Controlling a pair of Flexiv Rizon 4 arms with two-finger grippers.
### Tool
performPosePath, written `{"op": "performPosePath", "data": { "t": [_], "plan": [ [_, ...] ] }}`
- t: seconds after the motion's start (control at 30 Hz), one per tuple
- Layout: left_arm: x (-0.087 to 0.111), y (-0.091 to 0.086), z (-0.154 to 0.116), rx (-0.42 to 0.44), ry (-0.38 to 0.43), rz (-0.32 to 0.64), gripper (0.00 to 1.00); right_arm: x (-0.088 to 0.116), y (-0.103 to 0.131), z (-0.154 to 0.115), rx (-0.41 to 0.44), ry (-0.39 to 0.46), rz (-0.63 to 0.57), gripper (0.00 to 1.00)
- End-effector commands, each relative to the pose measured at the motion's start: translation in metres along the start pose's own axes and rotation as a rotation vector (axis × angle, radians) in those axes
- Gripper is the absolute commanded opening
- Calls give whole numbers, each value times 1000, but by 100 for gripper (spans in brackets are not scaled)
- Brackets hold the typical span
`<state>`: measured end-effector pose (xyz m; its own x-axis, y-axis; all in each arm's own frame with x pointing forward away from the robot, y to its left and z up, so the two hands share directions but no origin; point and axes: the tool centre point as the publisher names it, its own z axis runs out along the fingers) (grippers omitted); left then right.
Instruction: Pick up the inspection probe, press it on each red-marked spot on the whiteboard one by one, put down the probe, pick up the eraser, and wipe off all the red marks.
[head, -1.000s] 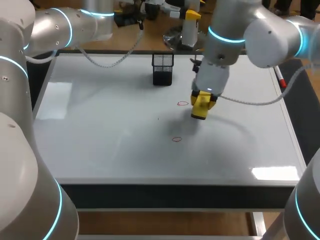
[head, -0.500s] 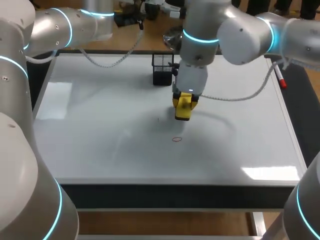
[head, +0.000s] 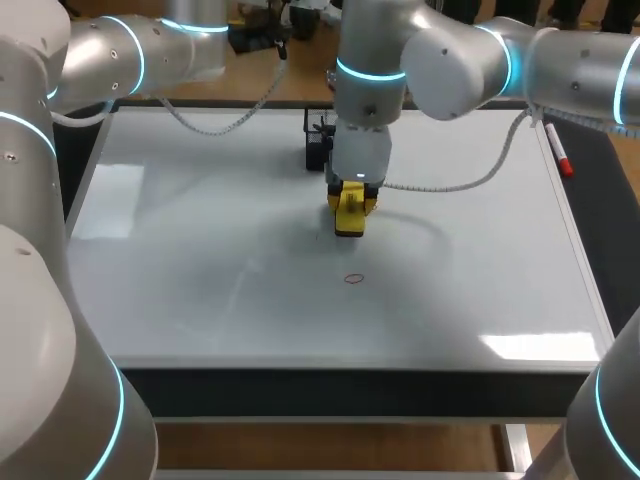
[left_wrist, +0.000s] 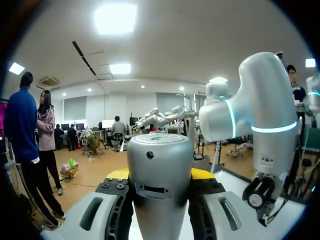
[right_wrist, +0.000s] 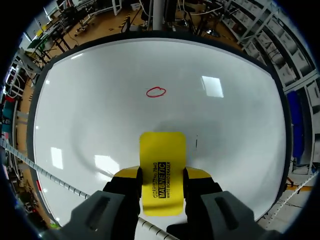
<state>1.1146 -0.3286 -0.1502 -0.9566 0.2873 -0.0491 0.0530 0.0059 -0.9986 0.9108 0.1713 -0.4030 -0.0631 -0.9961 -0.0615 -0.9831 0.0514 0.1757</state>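
Left arm (head: 110, 55): enters from the upper left of the head view, and its gripper is hidden behind the right arm. In the left wrist view the left gripper (left_wrist: 160, 176) pinches the inspection probe (left_wrist: 160, 160), a grey cylinder, from 2 sides, held upright and clear of the board.

Whiteboard (head: 200, 250): covers the table top. A black mesh holder (head: 314, 148) stands at its upper centre, partly hidden by the right arm (head: 450, 60), which enters from the upper right and reaches past the middle.

Right gripper (head: 348, 222): points down at the centre of the frame, its jaws clamped on the yellow eraser (head: 349, 212). Contact between eraser and board cannot be confirmed.

Marks: 1 red circle (head: 354, 279) lies below the eraser, apart from it. In the right wrist view it lies ahead of the gripper.

A red marker pen (head: 558, 152) lies at the board's right edge.
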Motion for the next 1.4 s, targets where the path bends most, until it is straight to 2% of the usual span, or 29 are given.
{"op": "performPosePath", "data": {
  "t": [0.03,0.2,0.57,1.13,1.3,1.4],
  "plan": [
    [-2,0,0,2,5,0,0,-4,-7,5,-12,29,0,0],
    [-2,0,0,2,5,0,0,-1,-8,10,-23,27,7,0],
    [-2,0,0,2,5,0,0,19,-15,19,-47,35,54,0],
    [-2,0,0,2,5,0,0,78,-21,16,-46,50,183,0],
    [-2,0,0,2,5,0,0,90,-20,11,-33,44,211,0],
    [-2,0,0,2,5,0,0,94,-17,0,-2,27,227,0]
  ]
}}
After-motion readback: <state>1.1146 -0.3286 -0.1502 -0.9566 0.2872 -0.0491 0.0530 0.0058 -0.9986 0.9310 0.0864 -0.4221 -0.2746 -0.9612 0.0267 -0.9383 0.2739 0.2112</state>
